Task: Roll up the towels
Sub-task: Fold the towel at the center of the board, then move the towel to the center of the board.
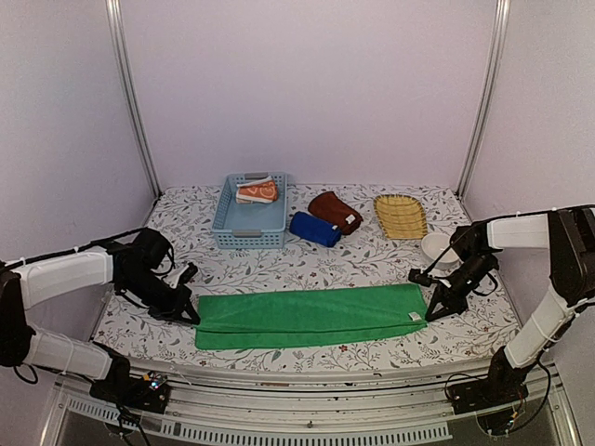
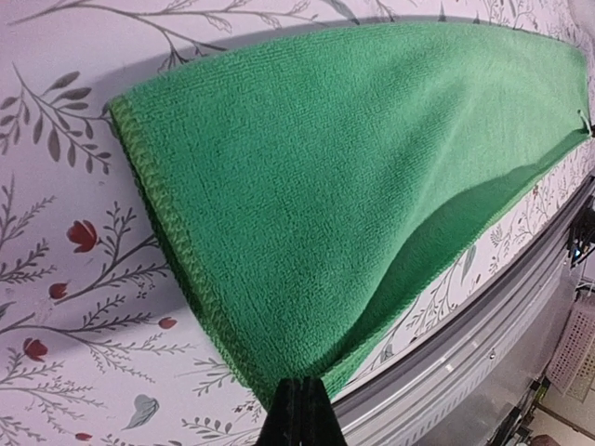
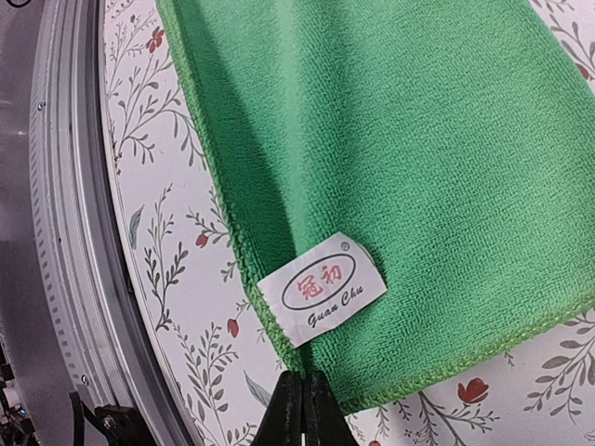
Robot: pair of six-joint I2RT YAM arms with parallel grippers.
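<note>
A green towel (image 1: 311,316), folded into a long strip, lies across the front of the table. My left gripper (image 1: 191,311) is shut on its left near corner, and in the left wrist view the green towel (image 2: 353,186) gathers into the shut gripper (image 2: 299,409), its near edge raised a little off the cloth. My right gripper (image 1: 430,311) is shut on the right near corner. The right wrist view has the gripper (image 3: 305,400) pinching the green towel (image 3: 418,158) just below a white label (image 3: 321,288). An orange patterned towel (image 1: 257,191) lies in the basket. A rolled dark blue towel (image 1: 314,229) and a maroon towel (image 1: 335,212) sit behind.
A light blue plastic basket (image 1: 249,232) stands at the back left centre. A yellow wicker tray (image 1: 401,216) is at the back right, with a white bowl (image 1: 437,247) in front of it near my right arm. The table's metal front rail (image 2: 483,325) runs close to the towel.
</note>
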